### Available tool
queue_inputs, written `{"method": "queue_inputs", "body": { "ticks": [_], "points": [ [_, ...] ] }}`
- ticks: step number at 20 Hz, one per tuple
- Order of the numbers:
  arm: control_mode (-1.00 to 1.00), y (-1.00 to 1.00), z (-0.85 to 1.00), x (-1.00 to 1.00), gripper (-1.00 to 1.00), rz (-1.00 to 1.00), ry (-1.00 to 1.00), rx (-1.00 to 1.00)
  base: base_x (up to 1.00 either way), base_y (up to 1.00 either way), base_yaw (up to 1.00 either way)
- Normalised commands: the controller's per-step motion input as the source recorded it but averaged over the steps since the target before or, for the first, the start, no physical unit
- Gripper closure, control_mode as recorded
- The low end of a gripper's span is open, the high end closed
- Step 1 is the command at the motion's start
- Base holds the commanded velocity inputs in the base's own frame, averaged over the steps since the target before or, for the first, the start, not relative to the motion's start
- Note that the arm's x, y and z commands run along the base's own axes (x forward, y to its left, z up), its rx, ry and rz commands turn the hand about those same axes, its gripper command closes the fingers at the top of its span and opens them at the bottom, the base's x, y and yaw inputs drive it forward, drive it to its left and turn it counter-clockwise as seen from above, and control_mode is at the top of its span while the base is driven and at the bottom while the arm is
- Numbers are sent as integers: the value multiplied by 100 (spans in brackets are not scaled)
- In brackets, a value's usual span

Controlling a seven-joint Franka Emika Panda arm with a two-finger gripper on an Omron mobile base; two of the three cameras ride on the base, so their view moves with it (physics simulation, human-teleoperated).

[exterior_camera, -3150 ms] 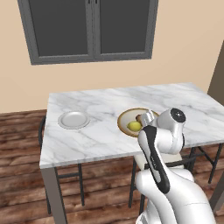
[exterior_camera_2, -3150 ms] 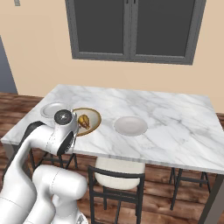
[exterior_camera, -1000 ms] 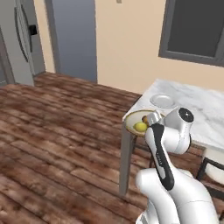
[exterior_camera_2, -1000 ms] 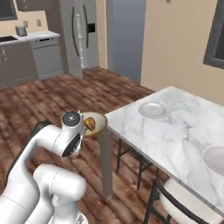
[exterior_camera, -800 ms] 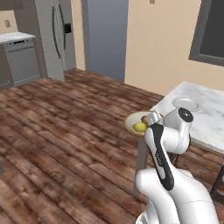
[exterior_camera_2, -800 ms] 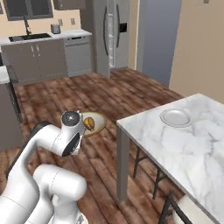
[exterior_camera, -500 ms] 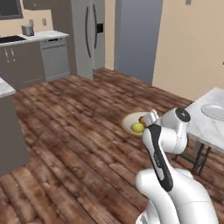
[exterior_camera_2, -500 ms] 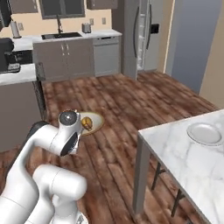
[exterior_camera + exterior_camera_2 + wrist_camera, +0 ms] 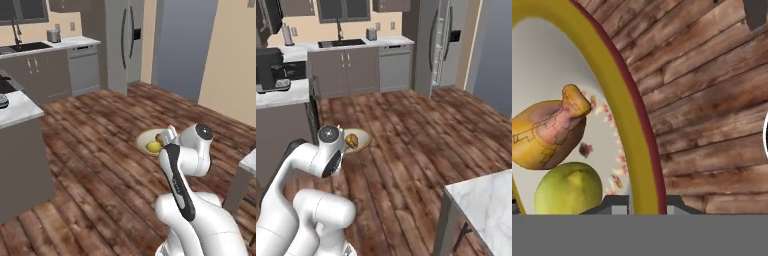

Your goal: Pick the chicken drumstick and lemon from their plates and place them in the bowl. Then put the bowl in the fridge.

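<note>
Comparing with the views of half a second ago, the whole scene has shifted: the camera base has turned, so the fridge (image 9: 124, 42) now stands at upper centre of the left base view and upper right of the right base view, while the bowl (image 9: 148, 140) keeps the same place beside the arm's wrist. The marble table (image 9: 491, 202) has slid to the lower right corner of the right base view, and the plate seen on it earlier is out of frame.

The bowl is held off the floor, level, at centre of the left base view and left of centre in the right base view. The lemon (image 9: 154, 146) and the chicken drumstick (image 9: 352, 140) lie inside it, touching each other in the hand view, lemon toward the bottom, drumstick above it with its bone end pointing to the upper right.

The gripper (image 9: 170, 136) is largely masked by the white wrist in both base views; its fingertips cannot be made out there. In the hand view the bowl's rim runs down between the two dark finger stubs at the bottom edge, and the rim's far left portion is cut off by the frame. The lemon's lower part is likewise cut off.

The jaws are closed nearly fully, pinching the bowl's rim, with the food lying just left of the grip in the hand view.

The wooden floor (image 9: 95, 165) lies below the bowl, and kitchen cabinets (image 9: 361, 67) line the far wall.
</note>
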Motion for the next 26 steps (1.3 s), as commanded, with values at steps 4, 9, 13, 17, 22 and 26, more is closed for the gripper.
{"method": "queue_inputs", "body": {
  "ticks": [4, 9, 13, 17, 22, 26],
  "points": [
    [100, 0, 0, 0, 100, 0, 0, 0, 91, 29, 4],
    [100, 0, 0, 0, 100, 0, 0, 0, 89, 24, -10],
    [100, 0, 0, 0, 100, 0, 0, 0, 81, 21, -24],
    [100, 0, 0, 0, 100, 0, 0, 0, 76, 20, -30],
    [100, 0, 0, 0, 100, 0, 0, 0, 69, 19, -37],
    [100, 0, 0, 0, 100, 0, 0, 0, 70, 8, -33]
  ]
}}
